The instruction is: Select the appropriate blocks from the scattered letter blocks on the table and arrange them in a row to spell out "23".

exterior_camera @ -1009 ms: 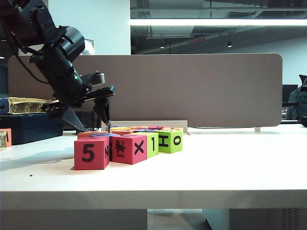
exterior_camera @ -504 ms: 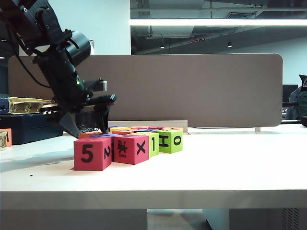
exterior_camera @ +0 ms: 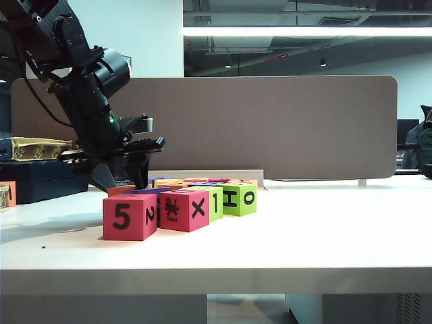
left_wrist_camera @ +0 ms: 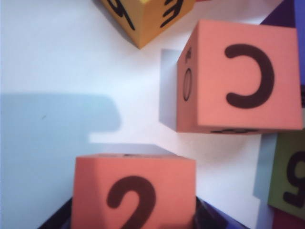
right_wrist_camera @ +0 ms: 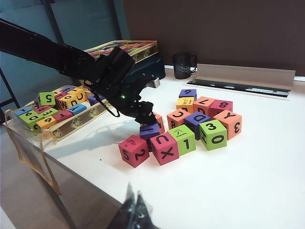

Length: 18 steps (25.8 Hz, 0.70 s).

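1. My left gripper (exterior_camera: 125, 181) is down over the back-left of the block cluster. Its jaws straddle the orange "2" cube (left_wrist_camera: 133, 191), one dark tip at each side face. I cannot tell whether they are pinching yet or just flanking it.
2. The "2" cube sits flat on the tabletop (exterior_camera: 304, 243), digit up, behind the red "5" cube (exterior_camera: 128, 216). The "C" cube (left_wrist_camera: 238, 76) is near it but apart.
3. The lime green "3" cube (right_wrist_camera: 213, 133) is on the far right of the cluster, "3" on top, untouched.
4. My right gripper (right_wrist_camera: 134, 210) hangs off the front edge, well apart from the blocks. Its jaws look pressed together with nothing in them.
5. Handling guess: foam, so light and a bit squashy, with matte faces that should not be slippery. I'd grip two opposite side faces at mid-height, squarely. A firm squeeze will dent it, not break it. A corner grip would likely let it twist.
6. Risk: the neighbours are close, so I'd lift straight up.
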{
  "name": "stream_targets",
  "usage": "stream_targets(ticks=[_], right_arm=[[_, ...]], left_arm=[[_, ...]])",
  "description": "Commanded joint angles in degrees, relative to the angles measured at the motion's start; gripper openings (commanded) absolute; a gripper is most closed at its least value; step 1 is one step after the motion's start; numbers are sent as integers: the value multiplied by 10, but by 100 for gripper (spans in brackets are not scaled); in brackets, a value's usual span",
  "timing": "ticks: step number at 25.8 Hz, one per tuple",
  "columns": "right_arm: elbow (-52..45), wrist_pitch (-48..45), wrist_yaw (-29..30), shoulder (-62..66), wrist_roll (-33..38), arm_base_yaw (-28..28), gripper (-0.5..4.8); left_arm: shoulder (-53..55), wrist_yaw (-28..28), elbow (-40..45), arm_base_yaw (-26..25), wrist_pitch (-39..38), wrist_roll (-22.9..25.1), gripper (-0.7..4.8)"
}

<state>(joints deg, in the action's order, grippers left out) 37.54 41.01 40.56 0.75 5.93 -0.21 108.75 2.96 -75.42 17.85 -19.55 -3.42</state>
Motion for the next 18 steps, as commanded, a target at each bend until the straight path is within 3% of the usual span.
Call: stream_targets(ticks=[1,9,16,18], right_arm=[[2,-5,0,-5,-2,0,-1],[2,-5,0,-5,-2,0,-1],[2,-5,-2,-5,-2,0,-1],[2,-5,-2,-5,-2,-1,-1]], left_arm=[[1,-2,0,0,-13,4,264],[-40,-2,-23,0,-35,4,264],[-60,3,-115,11,-163,-7,264],[-60,3,-141,20,-196,-31,264]])
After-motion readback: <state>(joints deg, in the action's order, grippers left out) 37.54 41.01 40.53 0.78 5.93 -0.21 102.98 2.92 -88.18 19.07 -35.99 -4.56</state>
